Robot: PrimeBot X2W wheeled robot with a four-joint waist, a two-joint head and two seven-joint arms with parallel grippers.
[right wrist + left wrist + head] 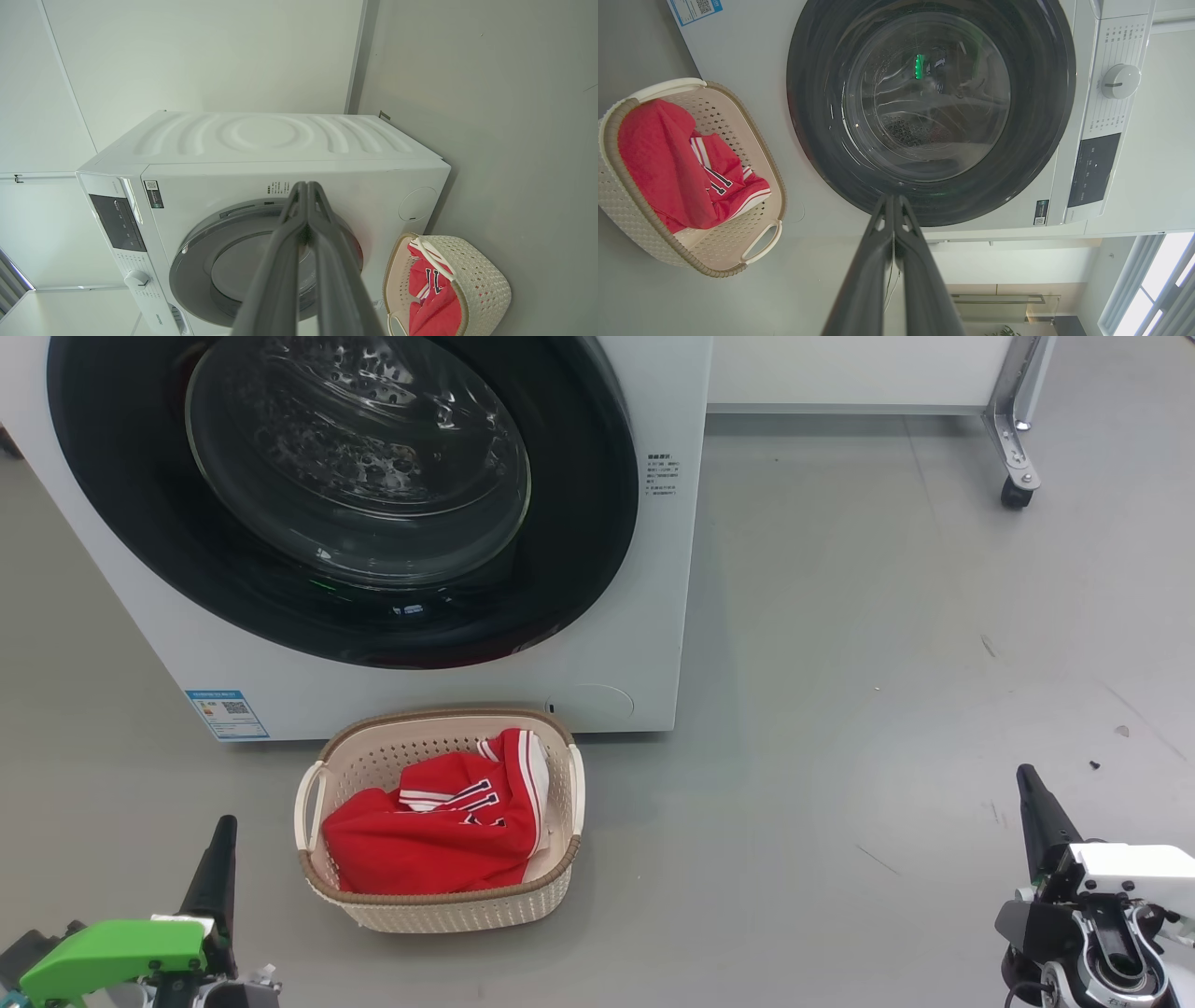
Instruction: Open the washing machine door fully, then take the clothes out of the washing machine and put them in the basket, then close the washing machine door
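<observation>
- I take this for a test lab staged as a laundry corner: the washing machine stands on a bare, scuffed grey floor.
- I see plain white wall panels behind it.
- A metal frame leg on a caster stands nearby.

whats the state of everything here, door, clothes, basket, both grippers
door: shut, flush against the washing machine
clothes: bunched up inside the basket
basket: upright on the floor just in front of the machine, holding the clothes
left gripper: shut, empty, clear of everything
right gripper: shut, empty, clear of everything
</observation>
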